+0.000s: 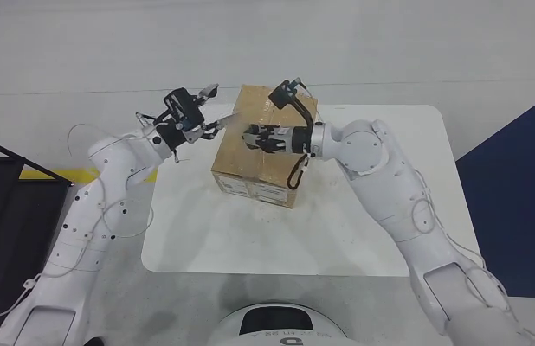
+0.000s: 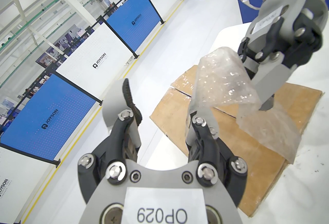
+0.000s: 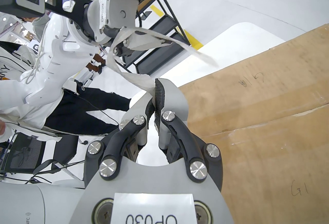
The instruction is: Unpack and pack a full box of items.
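Closed brown cardboard box (image 1: 241, 164) at the far edge of the white table (image 1: 354, 242), clear tape (image 2: 223, 76) peeled up off its seam, pinched in the tight-closed right gripper (image 3: 155, 101) and brushing one finger of the wide-spread left gripper (image 2: 162, 99)

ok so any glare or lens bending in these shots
left wrist view: the peeled tape strip glints with speckled highlights, and the row of barrier panels bows from wide-lens distortion; top view: flat even light, no glare on the cardboard box
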Controlling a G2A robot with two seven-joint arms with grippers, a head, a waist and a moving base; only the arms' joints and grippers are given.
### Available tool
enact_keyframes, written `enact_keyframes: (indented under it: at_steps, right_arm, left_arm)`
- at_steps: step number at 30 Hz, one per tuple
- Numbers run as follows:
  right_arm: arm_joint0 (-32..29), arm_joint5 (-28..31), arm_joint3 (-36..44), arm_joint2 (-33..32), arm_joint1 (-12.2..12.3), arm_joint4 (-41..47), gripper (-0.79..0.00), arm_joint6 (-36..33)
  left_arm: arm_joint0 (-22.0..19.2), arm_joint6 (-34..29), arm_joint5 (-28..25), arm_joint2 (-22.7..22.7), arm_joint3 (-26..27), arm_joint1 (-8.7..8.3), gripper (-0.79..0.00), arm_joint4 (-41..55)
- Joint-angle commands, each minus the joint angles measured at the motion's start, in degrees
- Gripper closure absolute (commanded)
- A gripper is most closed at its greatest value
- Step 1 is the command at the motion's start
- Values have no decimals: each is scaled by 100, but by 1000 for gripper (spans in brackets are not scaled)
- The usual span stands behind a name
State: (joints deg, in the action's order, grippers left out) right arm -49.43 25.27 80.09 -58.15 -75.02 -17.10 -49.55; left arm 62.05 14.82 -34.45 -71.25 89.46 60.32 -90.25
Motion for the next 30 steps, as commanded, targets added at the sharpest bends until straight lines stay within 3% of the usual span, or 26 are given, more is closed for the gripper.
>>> enact_keyframes:
  at_steps: [1,17,24,30]
  right_arm:
    - [46,-96,-76,10,-4,-61,0,73]
    - [298,-438,-996,318,-74,-241,0,322]
    - [476,-360,-1480,367,-119,-152,-31,536]
    - [628,-815,-1668,536,-172,-470,-18,654]
  left_arm:
    - [32,2,2,-16,-17,-1,-785,37]
    - [665,148,-6,-407,-149,-93,-785,105]
    - [879,188,23,-403,-115,-110,-785,1]
    - [896,76,-93,-219,-68,-107,-785,-255]
